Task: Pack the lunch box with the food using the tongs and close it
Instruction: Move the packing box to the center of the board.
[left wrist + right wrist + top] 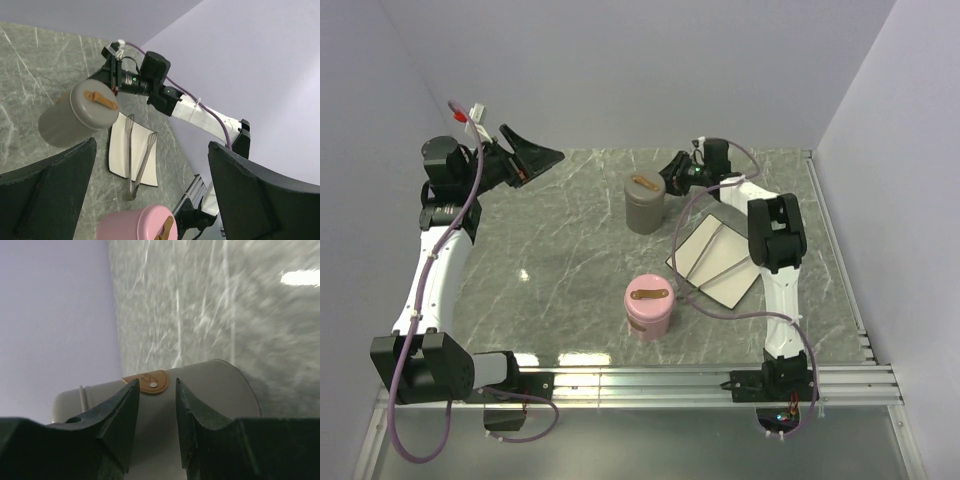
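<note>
Looking over the tabletop (550,260) from above, I see the grey lunch container (645,208) standing upright near the far edge with its lid on. A brown tab (645,182) lies across the lid. The pink lunch container (650,310), also lidded, sits at about 6 o'clock from it, well apart.

The white plate (730,282) lies at about 2 o'clock from the pink one. The tongs (130,155) rest across the plate, their two arms spread. Their joined end pokes off the plate edge nearest the pink container.

My right gripper (155,386) is at roughly 2 o'clock of the grey container, close to its lid. Its jaws are partly parted with nothing between them, and the wrist camera shows the brown tab just past their tips. I cannot tell whether the tips touch the lid.

My left gripper (532,150) hangs in the air at 9 o'clock from the grey container, well apart from it, jaws spread wide and released.
</note>
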Motion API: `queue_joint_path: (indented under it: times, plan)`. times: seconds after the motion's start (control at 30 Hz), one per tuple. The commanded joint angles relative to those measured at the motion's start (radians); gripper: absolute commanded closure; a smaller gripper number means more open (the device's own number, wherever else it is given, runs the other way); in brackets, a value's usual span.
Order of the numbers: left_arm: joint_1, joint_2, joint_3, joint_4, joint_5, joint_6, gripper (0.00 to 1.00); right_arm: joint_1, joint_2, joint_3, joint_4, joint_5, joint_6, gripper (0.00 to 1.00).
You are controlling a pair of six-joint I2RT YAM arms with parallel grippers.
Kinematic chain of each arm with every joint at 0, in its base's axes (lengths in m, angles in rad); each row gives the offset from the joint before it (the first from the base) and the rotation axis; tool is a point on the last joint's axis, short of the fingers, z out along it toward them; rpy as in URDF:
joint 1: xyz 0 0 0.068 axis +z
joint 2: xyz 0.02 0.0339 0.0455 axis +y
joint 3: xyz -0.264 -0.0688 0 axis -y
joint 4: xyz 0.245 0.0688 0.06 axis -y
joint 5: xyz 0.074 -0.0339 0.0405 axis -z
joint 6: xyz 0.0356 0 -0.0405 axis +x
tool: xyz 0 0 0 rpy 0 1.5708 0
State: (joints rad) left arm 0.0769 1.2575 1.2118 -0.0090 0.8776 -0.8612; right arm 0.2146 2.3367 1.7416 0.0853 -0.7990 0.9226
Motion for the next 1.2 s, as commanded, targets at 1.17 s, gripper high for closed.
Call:
queue_joint_path:
  times: [1.17]
  plan:
    - [0.063, -0.07, -0.052, 0.064, 0.067, 0.001, 0.01, 0.456, -0.07, -0.221, 0.105, -0.212, 0.002, 0.59]
